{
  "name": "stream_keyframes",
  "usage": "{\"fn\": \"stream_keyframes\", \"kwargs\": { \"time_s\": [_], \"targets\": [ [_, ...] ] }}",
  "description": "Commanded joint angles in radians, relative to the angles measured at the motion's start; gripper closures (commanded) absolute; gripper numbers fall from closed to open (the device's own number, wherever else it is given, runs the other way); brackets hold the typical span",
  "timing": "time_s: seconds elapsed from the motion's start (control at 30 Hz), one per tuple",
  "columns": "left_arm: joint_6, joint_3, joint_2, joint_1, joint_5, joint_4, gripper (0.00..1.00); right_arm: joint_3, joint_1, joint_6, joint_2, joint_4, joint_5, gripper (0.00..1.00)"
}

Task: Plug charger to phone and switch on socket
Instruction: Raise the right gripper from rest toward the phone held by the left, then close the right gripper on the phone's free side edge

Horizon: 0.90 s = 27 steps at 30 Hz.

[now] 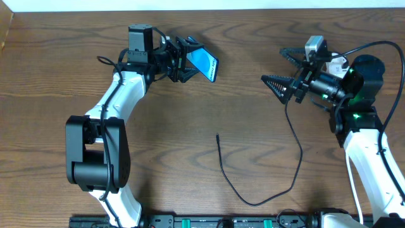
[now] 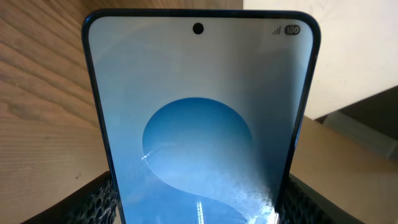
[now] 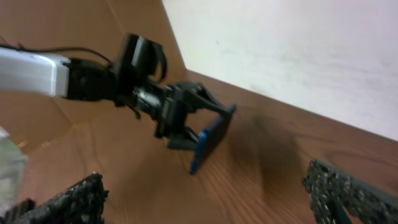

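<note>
The left fingers are closed on the phone, pressing its two long edges near the bottom end. It sits at the far side, left of centre. Its long axis runs out from the fingers toward the right, camera-hole end leading, screen tilted upward. Its low corner is clear of the worktop. The right fingers are spread wide, holding nothing. The charger lies loose in the middle, its tip pointing far.

Glossy phone, wood-grain table
</note>
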Motion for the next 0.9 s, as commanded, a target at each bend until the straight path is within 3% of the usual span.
{"fn": "stream_keyframes", "kwargs": {
  "time_s": [0.0, 0.4, 0.87],
  "targets": [
    [-0.013, 0.008, -0.034, 0.003, -0.023, 0.008, 0.93, 0.016, 0.043, 0.071, 0.009, 0.032, -0.041, 0.01],
    [-0.065, 0.008, -0.034, -0.062, -0.078, 0.008, 0.93, 0.016, 0.209, 0.335, 0.079, -0.007, 0.374, 0.01],
    [-0.064, 0.008, -0.034, -0.143, -0.100, 0.008, 0.93, 0.016, 0.296, 0.339, 0.166, -0.115, 0.397, 0.01]
  ]
}}
